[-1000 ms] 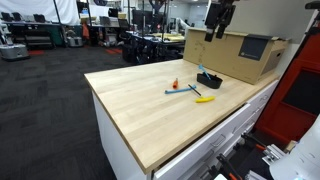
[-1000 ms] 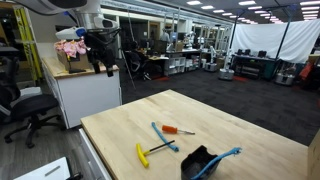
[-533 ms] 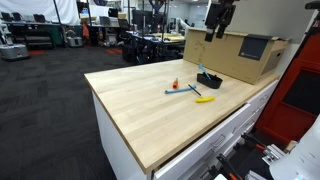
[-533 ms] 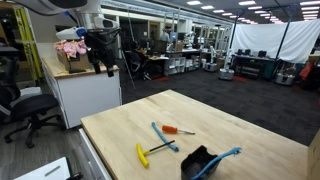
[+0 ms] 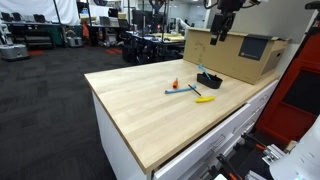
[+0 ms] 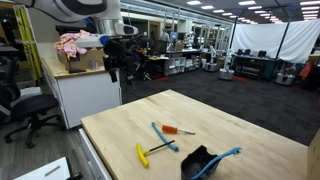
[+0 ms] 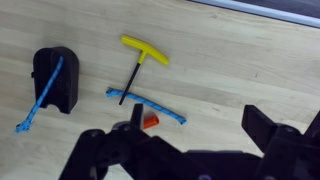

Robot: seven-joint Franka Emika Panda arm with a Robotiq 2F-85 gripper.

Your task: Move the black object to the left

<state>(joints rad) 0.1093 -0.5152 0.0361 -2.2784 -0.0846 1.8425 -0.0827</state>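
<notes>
Black object (image 7: 55, 80) is in the upper left of the wrist view, lying flat on the wooden bench (image 7: 250, 60). It has a light blue strap (image 7: 38, 103) running across it and poking out past its lower edge.

Just right of it is a yellow T-handle (image 7: 145, 55). Its dark shaft reaches down to a blue strap (image 7: 148, 101), and a little orange piece (image 7: 150, 121) sits right under that.

In an exterior view the black object (image 5: 209, 78) is right of centre, near the bench's far edge and close to a cardboard box (image 5: 240, 55). In an exterior view from the opposite side it's down at the bottom edge (image 6: 200, 163).

The tool (image 7: 192, 135) fills the bottom of the wrist view with its fingers (image 7: 110, 155) spread wide and nothing between them. From outside it hangs up at the top of the frame (image 5: 220, 25), over the box and well apart from everything on the bench.
</notes>
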